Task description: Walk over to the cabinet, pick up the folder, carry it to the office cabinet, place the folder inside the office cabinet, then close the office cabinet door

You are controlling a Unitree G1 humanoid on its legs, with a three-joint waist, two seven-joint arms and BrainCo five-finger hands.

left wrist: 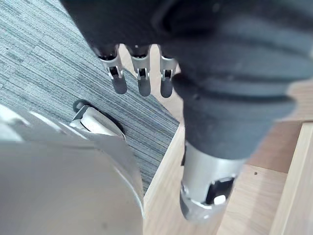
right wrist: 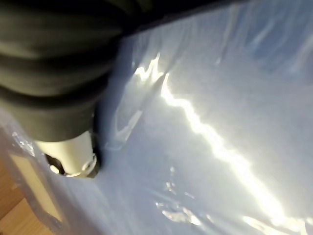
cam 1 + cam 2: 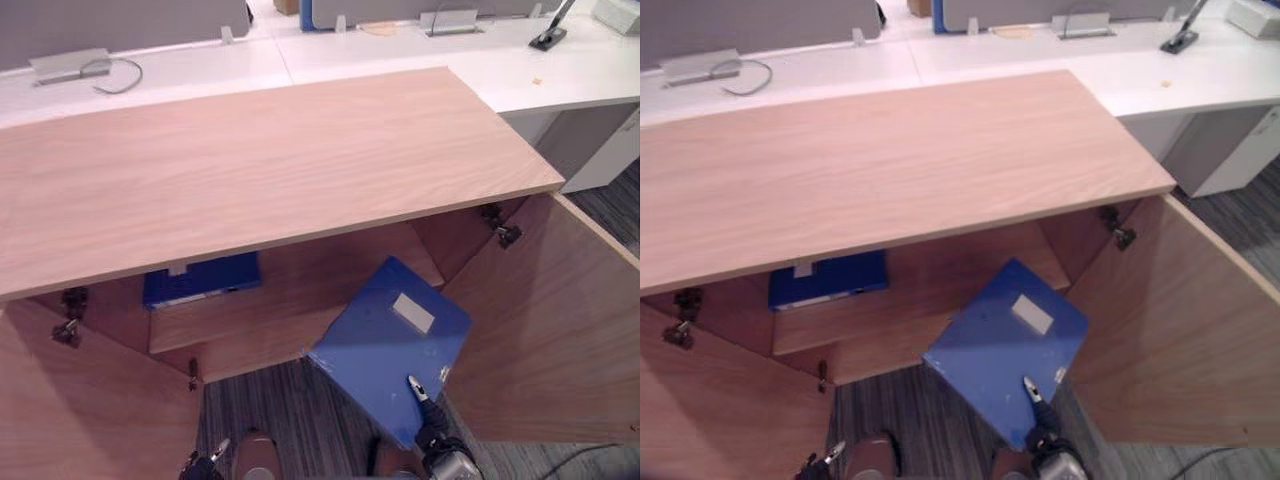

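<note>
- Folder (image 3: 385, 345), blue with a white label (image 3: 412, 313), hangs tilted in the air just in front of the open cabinet, on the right, near corner low and far corner pointing at the opening. It is not inside yet.
- The right hand (image 3: 418, 392) grasps the folder at its near edge. The thumb presses on the top cover, and the fingers are hidden beneath. A pinch at one edge would explain the tilt, and it leaves the far end free to go in first.
- The left hand (image 1: 141, 81) hangs low on the near left with its fingers loose and straight, holding nothing. It is kept clear of the opening and ready for a door later, I would guess.
- The cabinet top (image 3: 250, 170) juts out over the opening, so the folder has to pass in under it.
- Both doors stand wide open, the left door (image 3: 80, 400) and the right door (image 3: 560, 320). The folder is very close to the right one.
- The shelf (image 3: 290, 300) inside has bare wood on its right half, the likely landing place. A second folder (image 3: 200, 280), also blue, lies flat on the far left of it.
- The placing step looks under way. Closing the doors comes after.
- One risk is a corner catching the right door or the shelf's front edge on the way in.
</note>
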